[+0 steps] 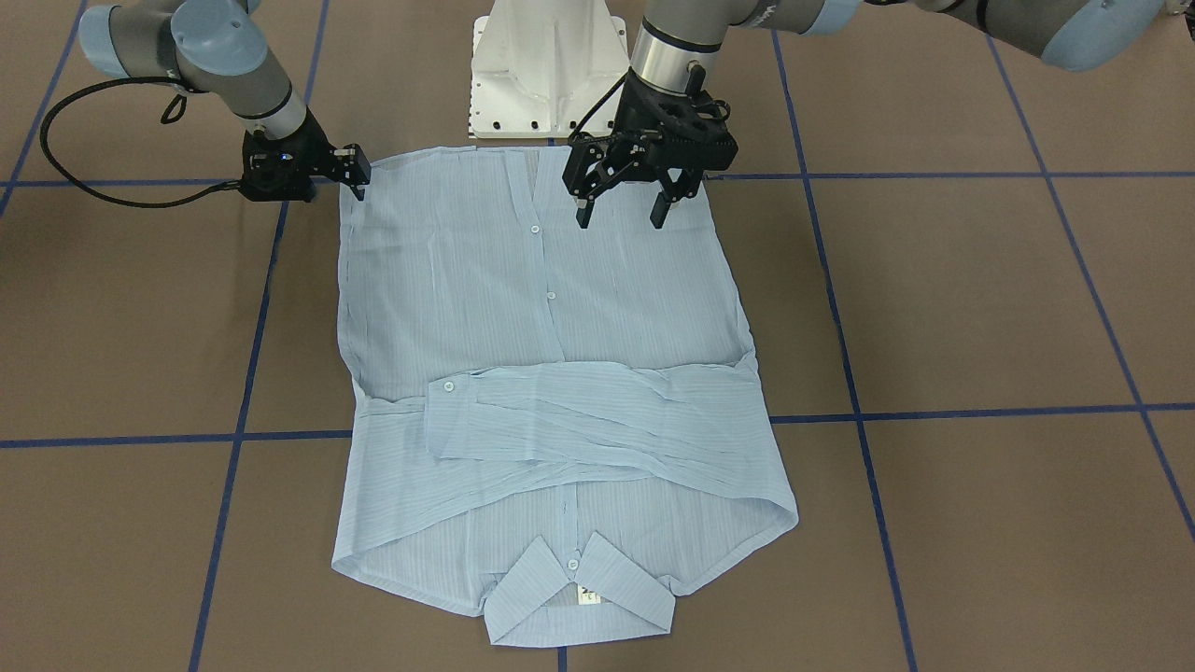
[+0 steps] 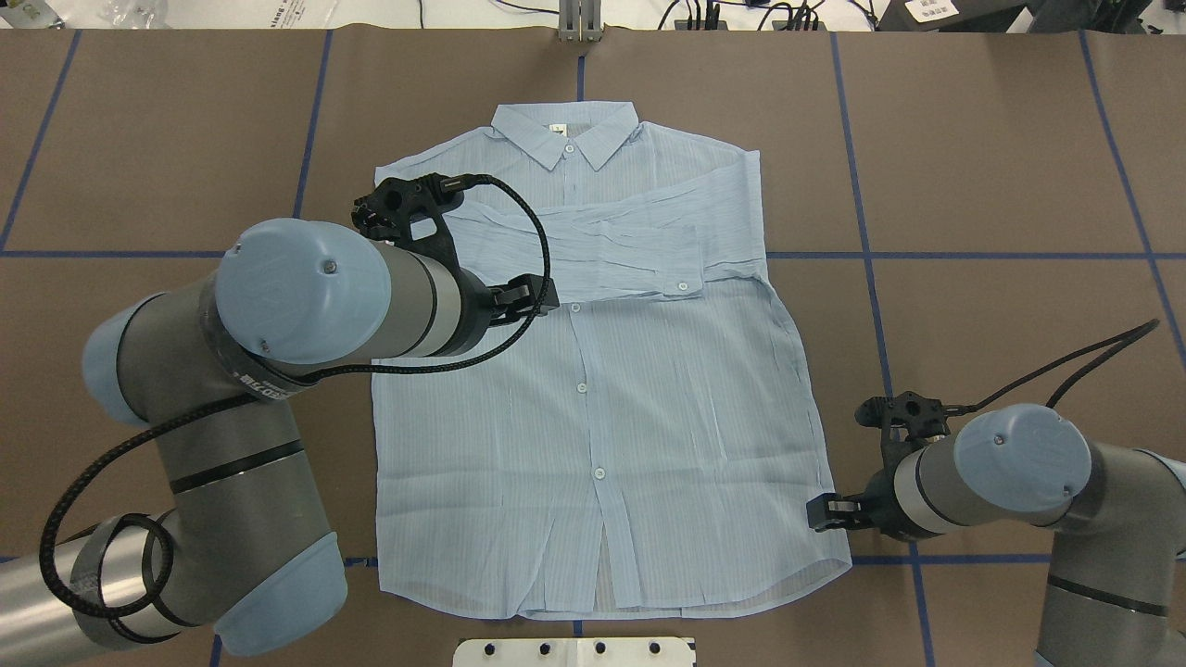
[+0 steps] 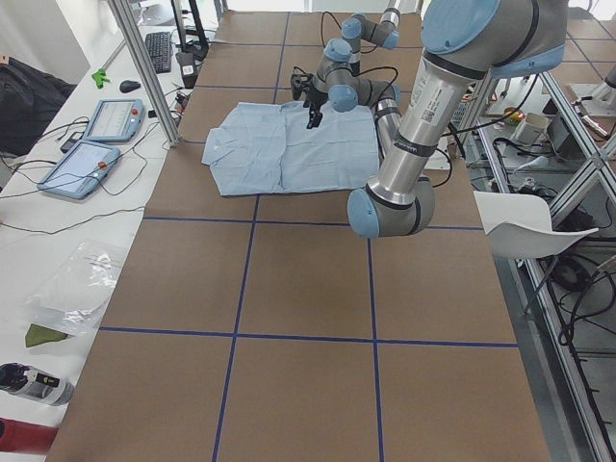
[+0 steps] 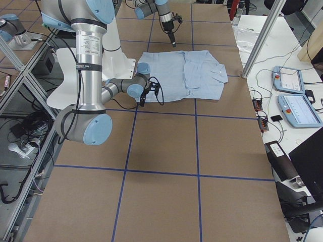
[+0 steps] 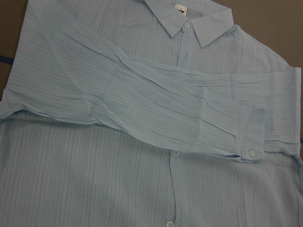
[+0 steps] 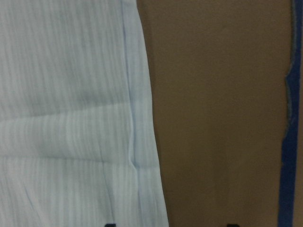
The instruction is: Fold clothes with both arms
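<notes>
The shirt (image 2: 593, 408) is laid flat on the surface (image 2: 973, 185) in front of the white base (image 2: 574, 651), hem nearest the base, collar (image 2: 602, 139) farthest, sleeves (image 2: 611, 245) already crossed over the chest. The hem-to-collar fold is judged to be in hand. The right tool (image 1: 358, 177) is spread astride the side edge near the base; the left tool (image 1: 621, 219) is held spread above the hem end. Next, both hem corners must be pinched and carried away from the base together

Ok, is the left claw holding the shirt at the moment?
No, the left claw hangs open above the shirt, holding nothing.
</notes>
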You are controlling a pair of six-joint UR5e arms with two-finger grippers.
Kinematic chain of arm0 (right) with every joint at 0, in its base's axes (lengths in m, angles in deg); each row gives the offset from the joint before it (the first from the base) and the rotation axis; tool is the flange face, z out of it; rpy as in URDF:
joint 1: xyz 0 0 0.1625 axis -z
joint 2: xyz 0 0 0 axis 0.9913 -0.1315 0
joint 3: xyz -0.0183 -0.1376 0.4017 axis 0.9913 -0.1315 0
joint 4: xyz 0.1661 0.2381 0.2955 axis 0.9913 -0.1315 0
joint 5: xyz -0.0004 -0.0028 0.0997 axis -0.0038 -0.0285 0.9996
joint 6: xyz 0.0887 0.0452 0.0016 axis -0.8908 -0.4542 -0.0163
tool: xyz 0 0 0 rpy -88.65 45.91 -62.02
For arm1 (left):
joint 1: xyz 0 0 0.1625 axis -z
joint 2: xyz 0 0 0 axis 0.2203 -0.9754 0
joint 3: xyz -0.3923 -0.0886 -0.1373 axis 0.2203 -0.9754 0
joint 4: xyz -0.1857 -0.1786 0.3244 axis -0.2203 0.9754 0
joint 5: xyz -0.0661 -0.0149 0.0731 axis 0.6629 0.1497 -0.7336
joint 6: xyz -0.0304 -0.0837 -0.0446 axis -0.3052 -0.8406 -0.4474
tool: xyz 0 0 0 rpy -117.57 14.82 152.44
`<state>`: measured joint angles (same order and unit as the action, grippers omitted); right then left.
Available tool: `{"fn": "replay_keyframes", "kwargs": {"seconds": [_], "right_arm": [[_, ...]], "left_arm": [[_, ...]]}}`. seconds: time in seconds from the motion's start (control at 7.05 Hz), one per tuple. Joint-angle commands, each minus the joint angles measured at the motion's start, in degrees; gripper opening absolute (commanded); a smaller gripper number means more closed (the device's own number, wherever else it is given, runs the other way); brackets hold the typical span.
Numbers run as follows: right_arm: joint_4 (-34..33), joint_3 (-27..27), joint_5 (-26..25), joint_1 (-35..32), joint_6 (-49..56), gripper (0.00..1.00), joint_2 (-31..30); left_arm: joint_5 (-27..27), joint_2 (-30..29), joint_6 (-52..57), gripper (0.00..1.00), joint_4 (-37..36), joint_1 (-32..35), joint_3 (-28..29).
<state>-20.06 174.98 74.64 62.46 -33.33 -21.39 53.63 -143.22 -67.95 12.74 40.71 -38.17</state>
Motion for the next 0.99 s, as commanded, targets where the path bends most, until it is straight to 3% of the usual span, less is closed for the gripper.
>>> {"fn": "replay_keyframes", "kwargs": {"seconds": [0.0, 0.28, 0.85], "right_arm": [[-0.28, 0.06, -0.07, 1.6, -0.42, 0.78, 0.21], [-0.28, 0.06, -0.07, 3.01, -1.91, 0.77, 0.56], [-0.28, 0.15, 0.46, 2.93, -2.0, 0.59, 0.21]], "left_arm": [[-0.06, 0.0, 0.0, 0.99, 0.0, 0.06, 0.05], [-0.06, 0.26, 0.0, 0.99, 0.0, 0.06, -0.03], [0.03, 1.23, 0.0, 0.99, 0.09, 0.06, -0.65]]}}
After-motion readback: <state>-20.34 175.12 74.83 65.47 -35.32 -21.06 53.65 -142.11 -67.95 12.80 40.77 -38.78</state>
